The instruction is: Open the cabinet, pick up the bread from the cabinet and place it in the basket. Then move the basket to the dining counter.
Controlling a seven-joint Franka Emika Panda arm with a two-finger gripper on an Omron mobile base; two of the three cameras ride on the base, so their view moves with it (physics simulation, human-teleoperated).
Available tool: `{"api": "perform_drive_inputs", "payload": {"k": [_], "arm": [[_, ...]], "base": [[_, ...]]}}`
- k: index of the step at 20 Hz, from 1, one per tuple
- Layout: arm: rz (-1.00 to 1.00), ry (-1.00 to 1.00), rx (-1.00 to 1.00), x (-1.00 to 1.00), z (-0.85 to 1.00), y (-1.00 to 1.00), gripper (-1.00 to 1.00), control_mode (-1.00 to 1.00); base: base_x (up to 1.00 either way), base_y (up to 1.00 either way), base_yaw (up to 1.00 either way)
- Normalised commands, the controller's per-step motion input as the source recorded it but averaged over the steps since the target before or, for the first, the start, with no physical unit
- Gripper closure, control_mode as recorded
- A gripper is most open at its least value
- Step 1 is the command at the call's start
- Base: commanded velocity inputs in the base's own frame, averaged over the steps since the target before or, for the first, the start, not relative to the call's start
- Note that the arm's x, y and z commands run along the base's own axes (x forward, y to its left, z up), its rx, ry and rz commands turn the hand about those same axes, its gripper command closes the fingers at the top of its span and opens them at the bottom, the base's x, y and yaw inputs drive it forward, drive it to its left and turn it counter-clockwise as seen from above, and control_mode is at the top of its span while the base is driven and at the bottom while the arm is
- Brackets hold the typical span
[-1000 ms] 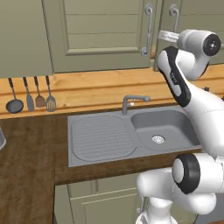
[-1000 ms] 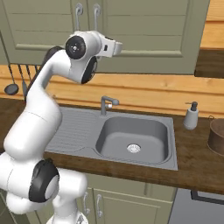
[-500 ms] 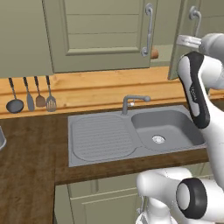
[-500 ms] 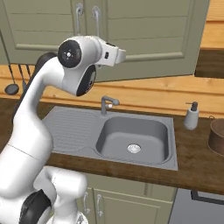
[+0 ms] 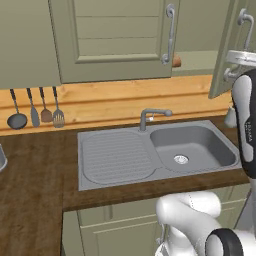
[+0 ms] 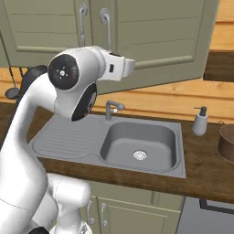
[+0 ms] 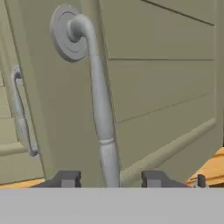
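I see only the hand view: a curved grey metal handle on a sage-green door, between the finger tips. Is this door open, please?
Observer: Yes. From the left base view, the sage-green panelled cabinet door stands swung out, baring a shelf.
Operator: Is bread there?
Observer: A small tan-brown lump peeks past the closed door; probably the bread.
Operator: And the basket?
Observer: A round brown container stands on the dark wood worktop, right of the grey sink.
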Motion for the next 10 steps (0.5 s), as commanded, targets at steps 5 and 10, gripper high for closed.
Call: {"api": "perform_drive_inputs", "payload": {"k": [5, 10], "arm": [[0.04, -0.01, -0.57, -0.96, 0.00, 0.97, -1.00, -1.00], [0.00, 0.13, -0.59, 0.33, -0.04, 1.00, -1.00, -1.00]], "base": [[0.00, 0.00, 0.00], [0.00, 0.00, 0.00]]}}
